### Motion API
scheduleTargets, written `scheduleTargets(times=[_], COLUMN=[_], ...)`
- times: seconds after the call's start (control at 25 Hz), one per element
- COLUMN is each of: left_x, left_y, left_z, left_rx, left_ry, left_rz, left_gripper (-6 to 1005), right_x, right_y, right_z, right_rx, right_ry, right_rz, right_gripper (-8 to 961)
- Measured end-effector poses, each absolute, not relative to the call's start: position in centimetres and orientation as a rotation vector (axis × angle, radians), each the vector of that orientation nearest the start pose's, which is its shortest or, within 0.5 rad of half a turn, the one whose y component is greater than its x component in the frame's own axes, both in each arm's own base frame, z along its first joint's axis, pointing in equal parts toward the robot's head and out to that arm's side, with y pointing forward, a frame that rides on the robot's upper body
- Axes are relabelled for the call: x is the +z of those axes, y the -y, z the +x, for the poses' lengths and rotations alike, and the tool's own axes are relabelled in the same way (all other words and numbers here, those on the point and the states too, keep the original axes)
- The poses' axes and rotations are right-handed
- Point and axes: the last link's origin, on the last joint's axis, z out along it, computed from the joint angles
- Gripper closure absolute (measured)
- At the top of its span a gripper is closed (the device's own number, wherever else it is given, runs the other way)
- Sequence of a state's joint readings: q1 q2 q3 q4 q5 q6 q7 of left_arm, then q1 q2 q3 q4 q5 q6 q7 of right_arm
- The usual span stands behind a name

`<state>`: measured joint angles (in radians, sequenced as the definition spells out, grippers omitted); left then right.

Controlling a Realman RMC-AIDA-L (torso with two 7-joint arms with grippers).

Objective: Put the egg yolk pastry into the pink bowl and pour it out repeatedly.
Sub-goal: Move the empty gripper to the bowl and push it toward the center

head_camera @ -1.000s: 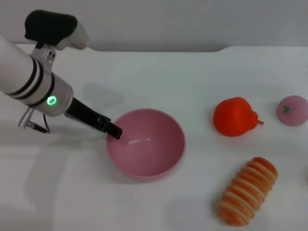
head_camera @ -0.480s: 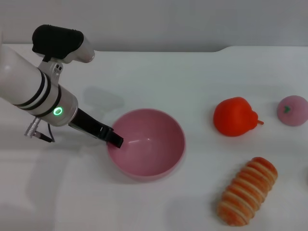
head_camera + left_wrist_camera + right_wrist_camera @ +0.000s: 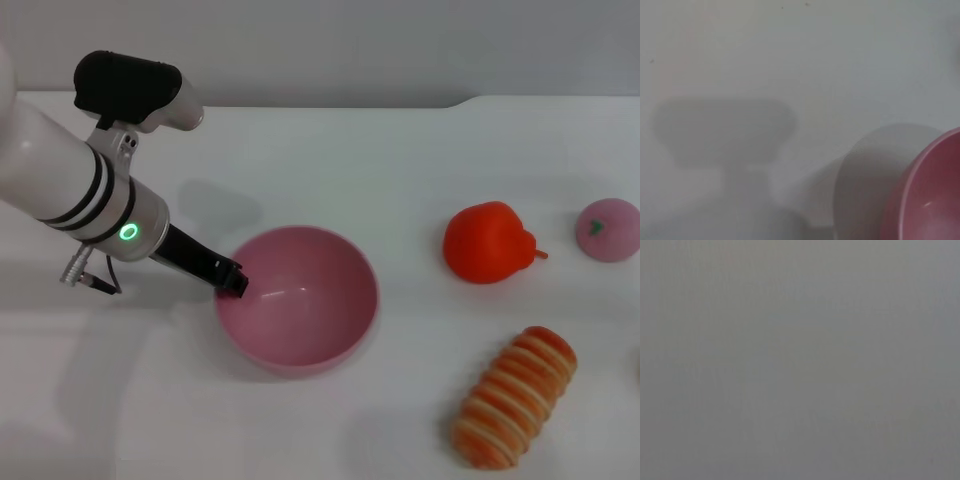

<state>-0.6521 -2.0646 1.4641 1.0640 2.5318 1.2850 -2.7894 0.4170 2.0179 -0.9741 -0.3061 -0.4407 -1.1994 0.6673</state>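
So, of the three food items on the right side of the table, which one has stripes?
The bread roll, nearest the camera: it has orange and cream stripes. The red-orange fruit and the pink fruit to its right are plain.

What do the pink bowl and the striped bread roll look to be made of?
Pink bowl: probably hard plastic, glossy, with a bright streak of reflected light inside. Striped bread roll: likely a soft foam or rubber replica, matte, with evenly moulded ridges; the exact material is unclear.

Red pear-shaped fruit (image 3: 489,243) on white table (image 3: 400,150). Pink round fruit (image 3: 608,229) right of it, apart. Striped orange-cream bread roll (image 3: 514,397) nearer camera than red fruit.
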Motion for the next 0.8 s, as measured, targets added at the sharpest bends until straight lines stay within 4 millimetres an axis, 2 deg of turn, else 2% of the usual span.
scheduleTargets(times=[0.12, 0.32, 0.44, 0.6, 0.72, 0.8], left_x=[-4.0, -3.9, -3.8, -3.8, -3.7, -3.6], left_y=[-37.4, -37.6, -37.6, -37.7, -37.7, -37.8], left_z=[-20.6, -20.6, -20.5, -20.5, -20.5, -20.4], left_rx=[0.382, 0.379, 0.381, 0.381, 0.376, 0.376], left_ry=[1.245, 1.235, 1.232, 1.23, 1.232, 1.23], left_rz=[-2.413, -2.412, -2.412, -2.412, -2.41, -2.411], left_gripper=[493, 702, 942, 965, 965, 965], right_x=[9.3, 9.3, 9.3, 9.6, 11.9, 13.9], right_y=[-36.0, -36.1, -36.1, -36.2, -36.5, -36.4], right_z=[33.3, 33.2, 33.2, 33.0, 31.8, 30.0], right_rx=[1.019, 1.021, 1.022, 1.072, 1.237, 1.369], right_ry=[-0.564, -0.563, -0.563, -0.591, -0.63, -0.655], right_rz=[-1.422, -1.424, -1.424, -1.421, -1.496, -1.63], right_gripper=[288, 287, 287, 287, 287, 287])
